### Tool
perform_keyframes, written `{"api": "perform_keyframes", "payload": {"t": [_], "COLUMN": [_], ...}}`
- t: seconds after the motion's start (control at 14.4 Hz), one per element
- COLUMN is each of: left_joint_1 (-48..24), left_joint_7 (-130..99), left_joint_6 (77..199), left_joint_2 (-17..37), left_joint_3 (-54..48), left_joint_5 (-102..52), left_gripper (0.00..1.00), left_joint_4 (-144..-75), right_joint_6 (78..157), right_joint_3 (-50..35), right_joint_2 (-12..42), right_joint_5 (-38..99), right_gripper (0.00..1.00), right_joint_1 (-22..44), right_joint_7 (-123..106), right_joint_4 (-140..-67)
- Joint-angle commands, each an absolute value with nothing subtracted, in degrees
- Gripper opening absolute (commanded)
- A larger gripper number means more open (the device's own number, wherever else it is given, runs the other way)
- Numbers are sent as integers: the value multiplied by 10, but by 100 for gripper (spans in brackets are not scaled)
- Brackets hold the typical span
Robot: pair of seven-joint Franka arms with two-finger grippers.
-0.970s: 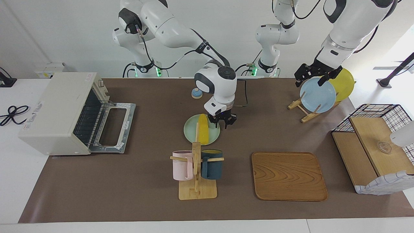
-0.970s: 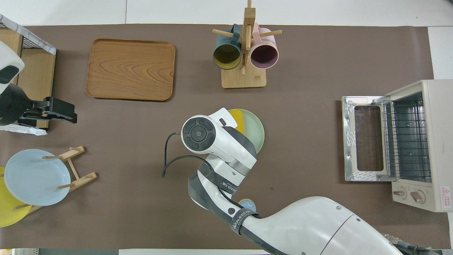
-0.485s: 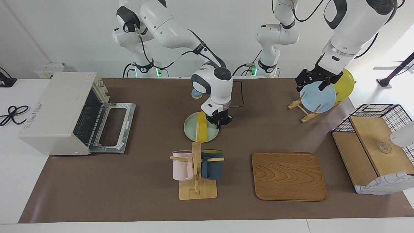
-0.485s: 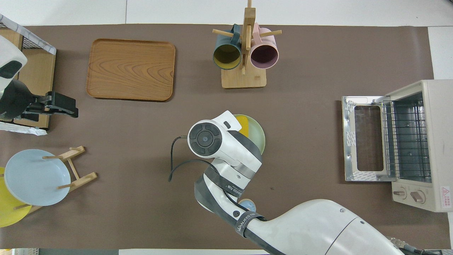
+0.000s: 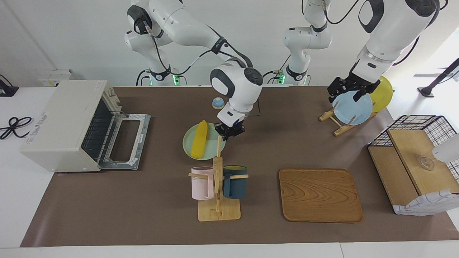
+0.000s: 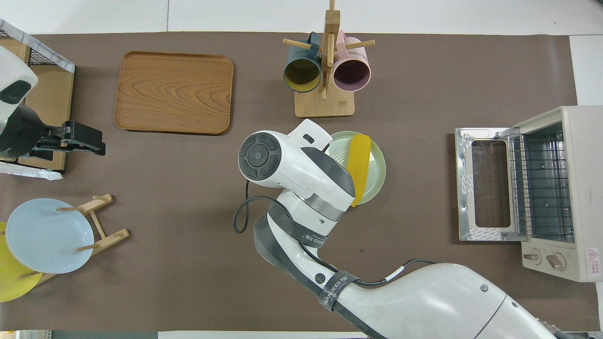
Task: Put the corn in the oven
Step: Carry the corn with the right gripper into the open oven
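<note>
Right hand [image 5: 229, 133] is low at the edge of the pale green plate [image 5: 190, 148], on the side toward the left arm's end of the bench, with its fingertips pressed together; it seems to pinch the thin rim of the plate and not the corn [image 5: 199, 139]. The corn lies along the middle of this plate, near the centre of the bench, nearer to the robots than the mug rack [image 5: 218, 186]. It is well apart from the oven [image 5: 61, 122], which stands at the right arm's end with its door [image 5: 125, 139] folded down and the wire rack visible inside. Left hand [image 5: 349, 87] waits with fingers spread high up between the blue plate [image 5: 353, 107] in the wooden stand and the wooden tray. I judge the corn to be stiff, light and not fragile, but it is round and probably smooth, so it can roll on the plate if the plate is tilted or jerked. A good hold would be across the thick middle of the cob, with the fingers on its two long sides, because the tapered ends would slip out. If the plate carries it instead, the plate must stay level.
</note>
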State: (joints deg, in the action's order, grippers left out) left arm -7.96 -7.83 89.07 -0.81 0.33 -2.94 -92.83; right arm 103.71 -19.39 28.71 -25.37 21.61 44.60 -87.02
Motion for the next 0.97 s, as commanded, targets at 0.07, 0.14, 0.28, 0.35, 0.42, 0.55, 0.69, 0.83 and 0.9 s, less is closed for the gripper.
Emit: {"api": "perform_keyframes", "payload": {"t": [0.07,0.14,0.28,0.35,0.42,0.55,0.69,0.83,0.9], "left_joint_1": [-69,-68,-66,-65,-66,-66,-67,-67,-66], "left_joint_7": [-49,-37,-32,-31,-29,-29,-28,-27,-28], "left_joint_6": [877,881,882,882,882,890,897,895,895], "left_joint_2": [-4,-4,-4,-4,-4,-4,-5,-6,-7], "left_joint_3": [-1,-1,-1,-1,-1,-1,-1,-1,-1], "left_joint_5": [-19,-19,-19,-19,-17,-9,-9,-9,-9], "left_gripper": [100,100,100,100,100,100,100,100,100], "left_joint_4": [-915,-917,-917,-918,-918,-924,-932,-932,-932], "right_joint_6": [1021,1021,1020,1015,1012,1011,1014,1017,1020], "right_joint_3": [-199,-199,-199,-199,-199,-199,-199,-199,-199], "right_joint_2": [222,198,150,123,107,88,84,79,79], "right_joint_5": [-258,-258,-258,-257,-253,-239,-221,-215,-207], "right_gripper": [0,0,0,0,0,0,0,0,0], "right_joint_1": [115,94,47,19,-9,-54,-96,-133,-152], "right_joint_7": [360,341,296,271,241,188,156,120,104], "right_joint_4": [-924,-952,-1003,-1031,-1047,-1066,-1083,-1093,-1098]}}
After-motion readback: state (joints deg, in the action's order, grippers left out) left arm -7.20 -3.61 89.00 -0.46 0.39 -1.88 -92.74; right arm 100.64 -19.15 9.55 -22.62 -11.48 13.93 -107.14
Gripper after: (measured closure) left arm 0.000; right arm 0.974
